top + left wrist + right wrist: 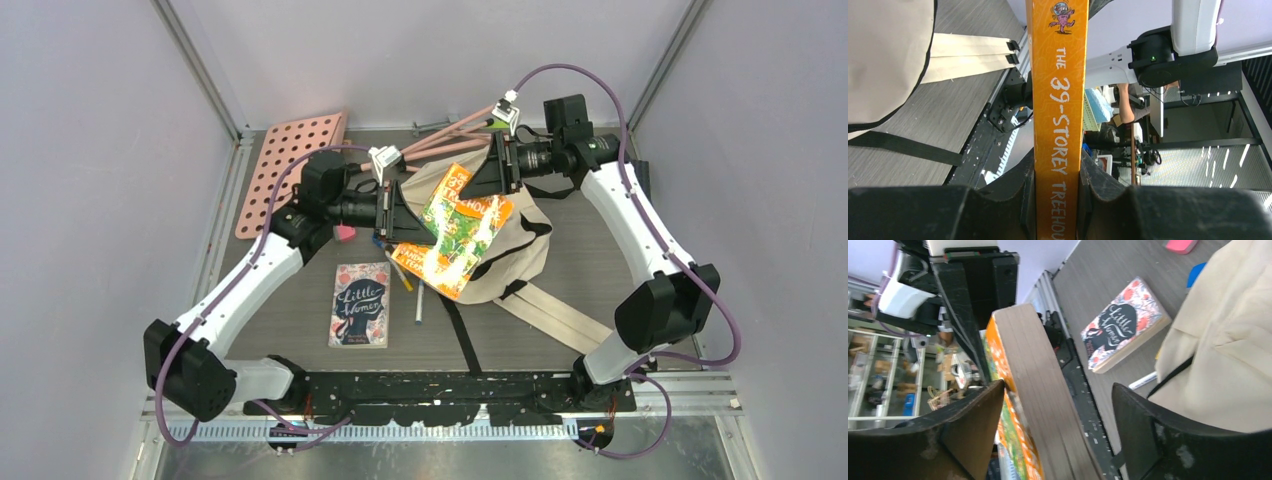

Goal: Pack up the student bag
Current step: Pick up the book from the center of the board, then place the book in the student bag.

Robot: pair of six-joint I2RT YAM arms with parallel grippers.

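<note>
Student bag (520,255) on the table (290,300), beneath an orange book (455,230) held tilted above it.
Risk: if one arm lets go before the other has a grip, the book may slide off the bag. Left gripper (1057,172) is clamped on the spine; right gripper (1058,395) has its jaws wide apart astride the page edge, gripping nothing.

bright even light, blurred near foregrounds

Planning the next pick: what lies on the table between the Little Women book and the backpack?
A white marker and an orange pencil lie between the Little Women book and the backpack, clearest in the top view.
</note>
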